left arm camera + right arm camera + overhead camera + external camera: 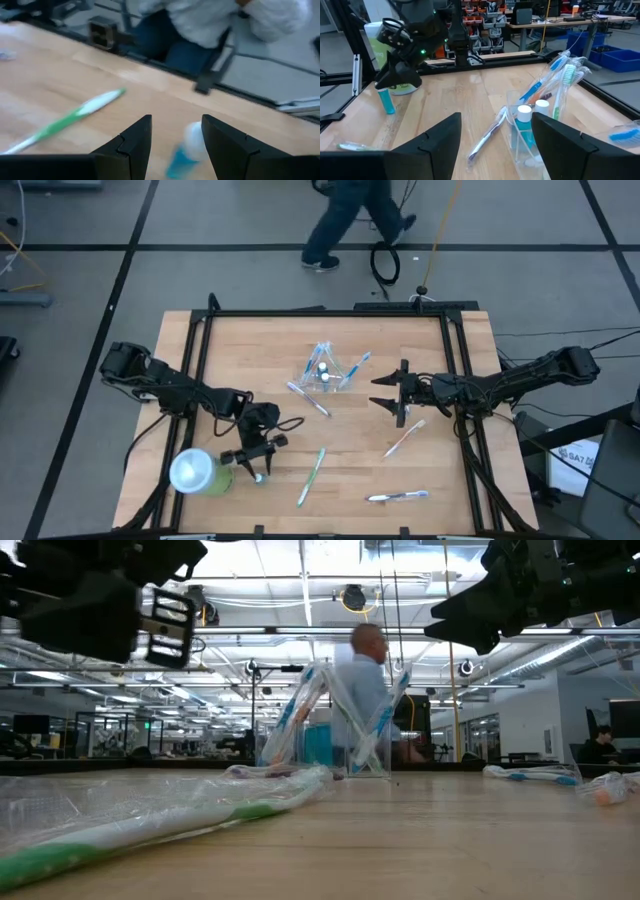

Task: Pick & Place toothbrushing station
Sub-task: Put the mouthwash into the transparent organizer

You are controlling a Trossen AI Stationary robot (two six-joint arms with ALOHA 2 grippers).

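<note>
A small clear cup (325, 370) stands at the table's far middle and holds several toothbrushes and white-capped tubes; it also shows in the right wrist view (527, 135). One more toothbrush (308, 398) lies beside it. My left gripper (258, 468) is open, pointing down over a small blue white-capped tube (187, 145) that stands upright (386, 102) beside the lime-green tumbler (200, 472). Its fingers stand on either side of the tube's top. My right gripper (388, 392) is open and empty, above the table just right of the cup. My left gripper has the tube's white-capped top (194, 136) between its open fingers, close to one finger (220, 145). I cannot tell whether that finger touches it. The tube stands upright on the table.
Wrapped toothbrushes lie loose on the table: a green one (312, 475), a pink-and-white one (405, 438) and a blue one (398, 497) near the front. A person (350, 220) walks past beyond the far edge.
</note>
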